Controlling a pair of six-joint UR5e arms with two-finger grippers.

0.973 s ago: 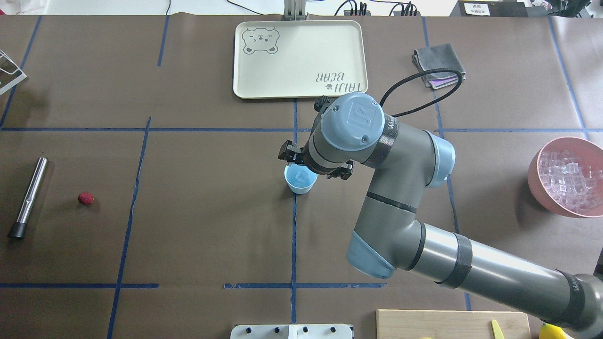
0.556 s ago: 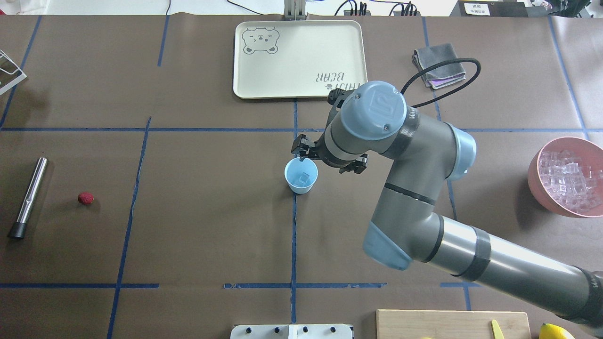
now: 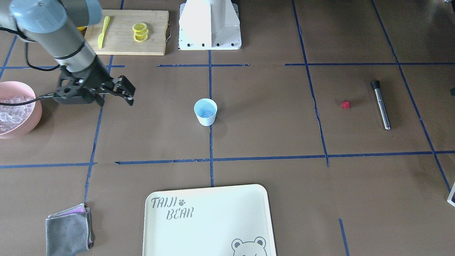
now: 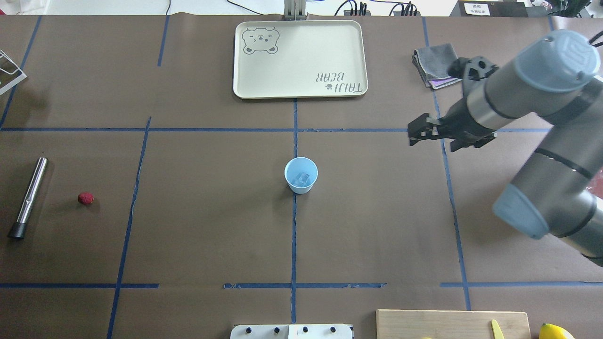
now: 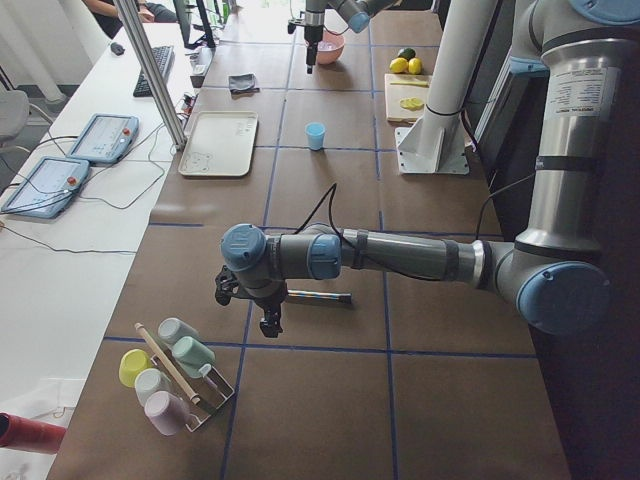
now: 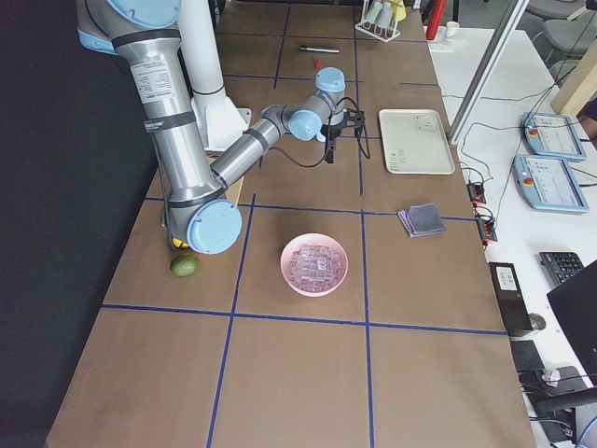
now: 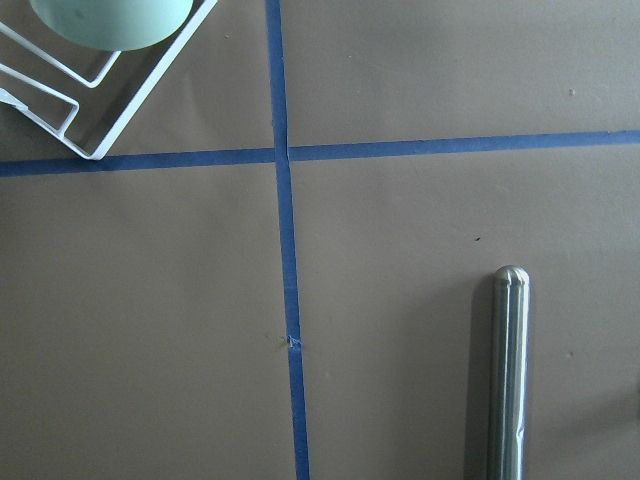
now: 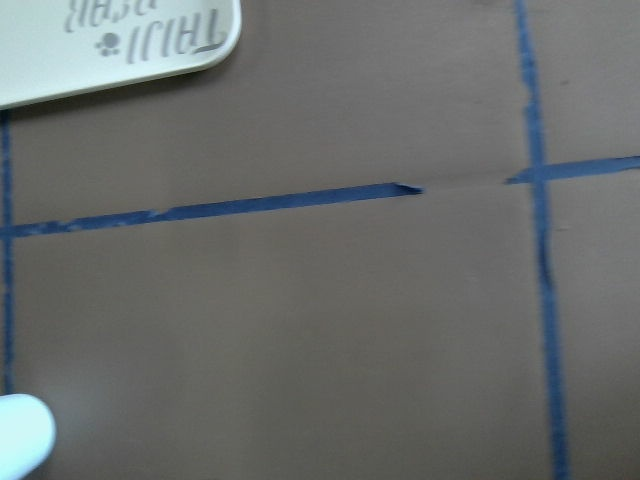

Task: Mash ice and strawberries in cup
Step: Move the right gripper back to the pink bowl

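The light blue cup [image 4: 300, 175] stands upright at the table's middle, also in the front view [image 3: 205, 111], with one clear ice cube [image 4: 302, 178] inside. More ice fills the pink bowl [image 3: 14, 110] at the right end. The red strawberry [image 4: 85, 198] lies at the far left beside a steel muddler [image 4: 29, 197]. My right gripper [image 4: 438, 135] is open and empty above the table, between cup and bowl. My left gripper [image 5: 270, 325] hovers by the muddler [image 5: 320, 296]; it is open.
A cream tray [image 4: 282, 56] lies at the back centre, a grey cloth [image 4: 435, 59] to its right. A cutting board [image 3: 121, 42] with lemon slices [image 3: 140, 32] and a yellow knife [image 3: 102, 30] is near the base. A cup rack [image 5: 175, 375] stands at the left end.
My right arm has swung right and back, from over the cup towards the bowl. The ice cube stays in the cup. The strawberry and muddler have not moved.
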